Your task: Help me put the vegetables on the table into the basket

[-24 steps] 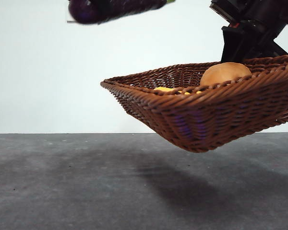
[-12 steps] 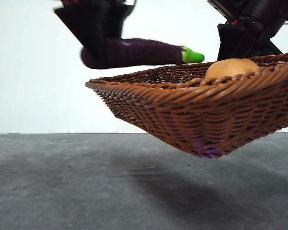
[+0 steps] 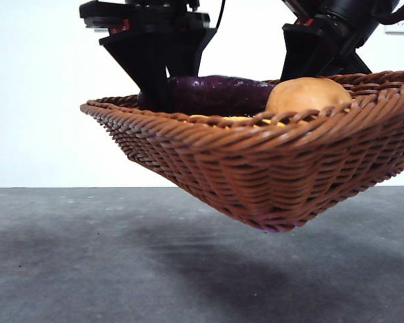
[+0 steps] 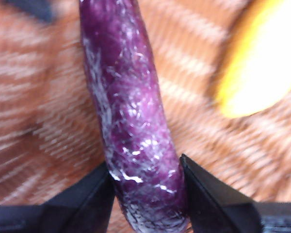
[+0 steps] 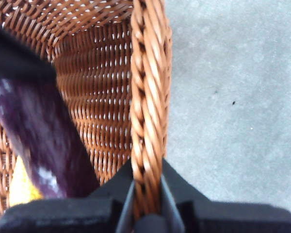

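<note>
The woven brown basket hangs tilted in the air above the grey table. My right gripper is shut on its braided rim. A long dark purple vegetable is down inside the basket, and my left gripper is shut on it. The smooth brown-orange oval vegetable rests in the basket beside it. A yellow vegetable lies on the basket floor close to the purple one; only a sliver shows over the rim in the front view.
The basket casts a shadow on the table beneath it. The left arm reaches down into the basket from above, and the right arm stands at the far rim.
My left gripper has come down with the purple vegetable from above the rim into the basket. The basket has swung nearer and leftward in the front view.
</note>
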You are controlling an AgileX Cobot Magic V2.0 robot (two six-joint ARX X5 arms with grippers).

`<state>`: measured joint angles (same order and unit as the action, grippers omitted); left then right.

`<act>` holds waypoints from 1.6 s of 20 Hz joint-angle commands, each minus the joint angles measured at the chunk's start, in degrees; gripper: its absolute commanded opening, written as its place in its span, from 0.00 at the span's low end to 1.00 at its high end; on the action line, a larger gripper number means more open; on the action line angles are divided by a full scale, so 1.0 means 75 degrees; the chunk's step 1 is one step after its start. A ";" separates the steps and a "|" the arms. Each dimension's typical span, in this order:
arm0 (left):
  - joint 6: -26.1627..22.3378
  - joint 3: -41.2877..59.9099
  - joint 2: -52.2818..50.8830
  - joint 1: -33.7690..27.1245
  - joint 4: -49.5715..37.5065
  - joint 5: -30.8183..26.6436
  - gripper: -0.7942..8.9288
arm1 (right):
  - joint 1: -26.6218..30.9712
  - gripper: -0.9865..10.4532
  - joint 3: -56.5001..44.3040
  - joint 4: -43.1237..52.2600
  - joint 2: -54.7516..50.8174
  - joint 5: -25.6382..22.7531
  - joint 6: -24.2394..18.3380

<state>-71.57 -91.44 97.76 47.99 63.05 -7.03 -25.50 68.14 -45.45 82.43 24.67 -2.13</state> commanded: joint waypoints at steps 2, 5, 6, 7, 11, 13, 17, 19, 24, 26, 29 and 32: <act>0.0691 0.0023 0.0114 -0.0146 -0.0012 0.0749 0.39 | -0.0015 0.08 0.0003 0.0067 0.0029 0.0119 0.0052; 0.1061 0.0020 0.0111 -0.0146 -0.0195 0.0740 0.51 | -0.0015 0.08 0.0003 0.0082 0.0029 0.0117 0.0052; 0.1096 0.0020 0.0111 -0.0160 -0.0187 0.0708 0.51 | -0.0012 0.08 0.0003 0.0085 0.0029 0.0117 0.0052; 0.1209 0.0020 0.0111 -0.0181 -0.0189 0.0697 0.51 | -0.0012 0.08 0.0003 0.0085 0.0032 0.0117 0.0052; 0.2643 -0.0379 -0.0041 -0.0306 -0.0163 -0.0262 0.51 | 0.0009 0.08 0.0003 0.0323 0.0029 0.0111 0.0178; 0.3416 -0.1032 -0.0195 -0.0498 0.0012 0.0064 0.51 | 0.0009 0.08 0.0003 0.0347 0.0029 0.0108 0.0254; 0.3815 -0.2349 -0.0265 -0.0766 0.1081 0.0924 0.51 | 0.0009 0.08 0.0003 0.0350 0.0029 0.0058 0.0370; 0.4861 -0.2876 -0.0277 -0.1032 0.1341 0.0933 0.50 | 0.0012 0.08 0.0003 0.0466 0.0032 0.0055 0.0507; 0.7965 -0.3404 -0.0737 -0.2734 0.1644 0.1003 0.43 | 0.0017 0.08 0.0003 0.0836 0.0029 0.0055 0.1090; 0.8317 -0.3401 -0.1154 -0.3474 0.1661 0.1320 0.07 | 0.0058 0.08 0.0003 0.0871 0.0029 0.0058 0.1157; 0.8314 -0.3401 -0.1851 -0.4392 0.1658 0.1798 0.07 | 0.0265 0.08 0.0003 0.1145 0.0029 -0.0020 0.1475; 0.8408 -0.3369 -0.2600 -0.5237 0.1658 0.2530 0.07 | 0.0979 0.08 0.0003 0.1314 0.0029 0.0029 0.1687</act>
<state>-9.10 -116.86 78.48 8.40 75.59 11.38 -17.91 68.14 -36.38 82.43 24.47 8.97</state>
